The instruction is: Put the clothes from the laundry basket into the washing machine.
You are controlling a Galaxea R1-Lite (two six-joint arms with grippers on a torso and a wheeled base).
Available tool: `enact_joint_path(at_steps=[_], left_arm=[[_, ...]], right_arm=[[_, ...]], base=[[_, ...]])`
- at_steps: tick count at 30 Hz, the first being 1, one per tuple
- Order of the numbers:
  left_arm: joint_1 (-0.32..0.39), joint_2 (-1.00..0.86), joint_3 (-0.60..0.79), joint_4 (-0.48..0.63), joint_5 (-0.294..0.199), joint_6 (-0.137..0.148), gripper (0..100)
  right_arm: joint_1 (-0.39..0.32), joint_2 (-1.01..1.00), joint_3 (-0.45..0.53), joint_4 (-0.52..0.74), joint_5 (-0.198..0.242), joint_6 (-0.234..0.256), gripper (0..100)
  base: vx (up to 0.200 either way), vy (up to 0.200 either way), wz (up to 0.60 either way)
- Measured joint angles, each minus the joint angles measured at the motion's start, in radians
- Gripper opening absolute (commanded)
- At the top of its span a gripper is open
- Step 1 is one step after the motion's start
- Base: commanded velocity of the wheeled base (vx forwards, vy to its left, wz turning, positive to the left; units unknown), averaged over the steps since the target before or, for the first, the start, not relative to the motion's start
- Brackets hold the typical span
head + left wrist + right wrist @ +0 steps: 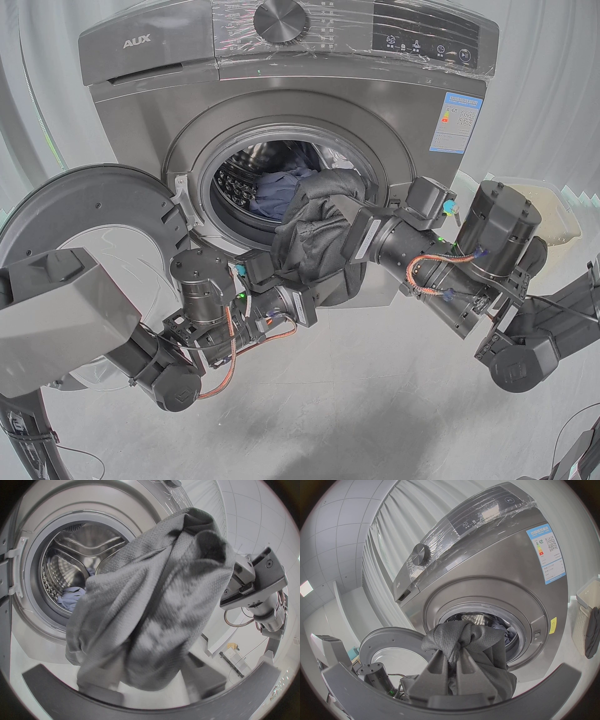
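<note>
A dark grey garment (319, 231) hangs in front of the washing machine's drum opening (240, 181), its top edge resting at the rim. My right gripper (342, 209) is shut on the top of the garment; in the right wrist view its fingers (437, 673) pinch a fold of the cloth (462, 636). My left gripper (317, 295) is lower, at the garment's hanging end. In the left wrist view its fingers (204, 675) stand wide apart and the cloth (150, 605) sags between them. Blue clothes (278, 190) lie inside the drum.
The machine's round door (94, 212) stands open to the left. A pale laundry basket (553, 215) sits on the floor right of the machine, with a dark garment (593, 633) over its rim. Bare grey floor (350, 387) lies in front.
</note>
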Motion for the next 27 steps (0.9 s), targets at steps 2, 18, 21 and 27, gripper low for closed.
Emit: enact_joint_path(at_steps=[2, 18, 21, 27], left_arm=[[0.0, 0.0, 0.012, -0.012, 0.009, 0.006, 0], [-0.024, -0.048, 0.246, -0.244, 0.02, 0.16, 0], [0.001, -0.095, 0.251, -0.242, 0.019, 0.126, 0], [0.048, -0.129, 0.219, -0.236, 0.032, 0.108, 0]], right_arm=[[0.0, 0.002, 0.001, 0.0, 0.0, 0.0, 0], [0.007, 0.028, 0.057, -0.037, 0.033, 0.004, 100], [0.005, 0.034, 0.075, -0.037, 0.039, 0.002, 100], [-0.01, 0.04, 0.113, -0.032, 0.035, 0.0, 100]], base=[[0.0, 0.0, 0.0], [0.0, 0.0, 0.0], [0.0, 0.0, 0.0], [0.0, 0.0, 0.0]])
